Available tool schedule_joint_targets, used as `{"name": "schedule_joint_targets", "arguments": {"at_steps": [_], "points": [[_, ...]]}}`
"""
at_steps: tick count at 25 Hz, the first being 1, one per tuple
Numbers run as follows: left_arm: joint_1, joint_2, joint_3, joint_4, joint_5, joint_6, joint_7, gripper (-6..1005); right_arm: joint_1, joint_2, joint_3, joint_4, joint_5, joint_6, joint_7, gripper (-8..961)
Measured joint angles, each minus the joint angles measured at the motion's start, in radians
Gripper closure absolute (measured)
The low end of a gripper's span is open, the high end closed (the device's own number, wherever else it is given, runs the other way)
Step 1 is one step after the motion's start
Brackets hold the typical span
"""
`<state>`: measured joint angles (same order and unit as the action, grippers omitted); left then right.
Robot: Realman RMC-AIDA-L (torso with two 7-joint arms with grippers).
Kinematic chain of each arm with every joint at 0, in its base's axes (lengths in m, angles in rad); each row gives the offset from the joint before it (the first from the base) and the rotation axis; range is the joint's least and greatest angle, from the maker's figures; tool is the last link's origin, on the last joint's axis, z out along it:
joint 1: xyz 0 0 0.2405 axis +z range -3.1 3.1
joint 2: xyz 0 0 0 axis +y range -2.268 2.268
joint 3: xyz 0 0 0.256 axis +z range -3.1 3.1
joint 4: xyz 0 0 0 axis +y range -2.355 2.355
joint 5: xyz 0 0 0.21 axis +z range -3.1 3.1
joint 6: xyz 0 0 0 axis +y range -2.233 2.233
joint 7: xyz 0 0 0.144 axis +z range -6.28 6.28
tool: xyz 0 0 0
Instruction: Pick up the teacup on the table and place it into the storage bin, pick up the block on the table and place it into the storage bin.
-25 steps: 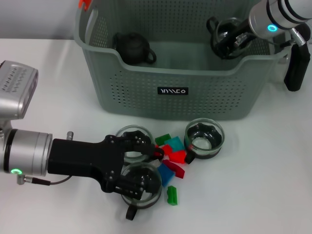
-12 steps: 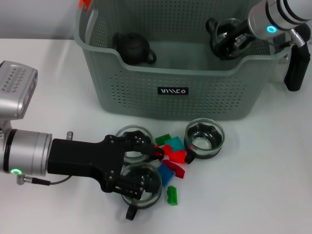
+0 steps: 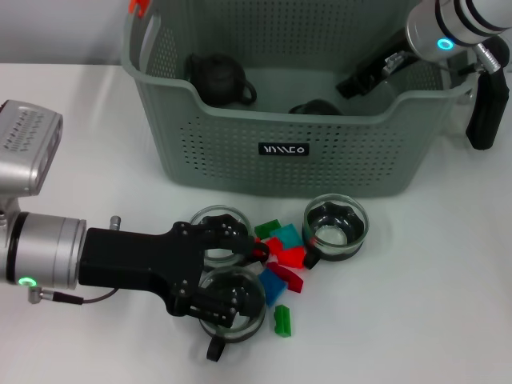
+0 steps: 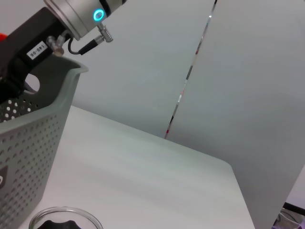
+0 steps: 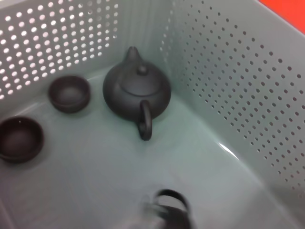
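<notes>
Placement is under way at the large grey-green perforated plastic storage bin [image 3: 288, 96]: the right gripper [image 3: 370, 74] hangs inside its right end with fingers spread and empty, and a dark-tinted glass teacup [image 3: 318, 108] lies on the bin floor near the front wall, apart from a black clay teapot [image 3: 218, 78] at the left end. The left gripper [image 3: 228, 276] hovers near the tabletop's front edge, fingers open and empty above clear glass teacups [image 3: 234, 310] beside small coloured plastic blocks [image 3: 280, 256].
</notes>
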<state>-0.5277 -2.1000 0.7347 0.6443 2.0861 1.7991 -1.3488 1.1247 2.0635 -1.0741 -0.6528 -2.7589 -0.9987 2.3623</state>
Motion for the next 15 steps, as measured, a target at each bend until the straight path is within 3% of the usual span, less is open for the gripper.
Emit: {"name": "schedule_joint_targets", "arguments": {"at_steps": [4, 8, 15], "points": [[0.001, 0.0, 0.0, 0.0, 0.0, 0.0, -0.001, 48, -0.019, 0.01, 0.01, -0.065, 0.008, -0.021, 0.0, 487], [0.003, 0.0, 0.0, 0.0, 0.0, 0.0, -0.001, 47, -0.087, 0.025, 0.015, -0.254, 0.081, -0.086, -0.012, 285], [0.012, -0.001, -0.001, 0.002, 0.0, -0.004, 0.0, 47, -0.23, 0.007, 0.016, -0.567, 0.358, -0.334, -0.072, 224]]}}
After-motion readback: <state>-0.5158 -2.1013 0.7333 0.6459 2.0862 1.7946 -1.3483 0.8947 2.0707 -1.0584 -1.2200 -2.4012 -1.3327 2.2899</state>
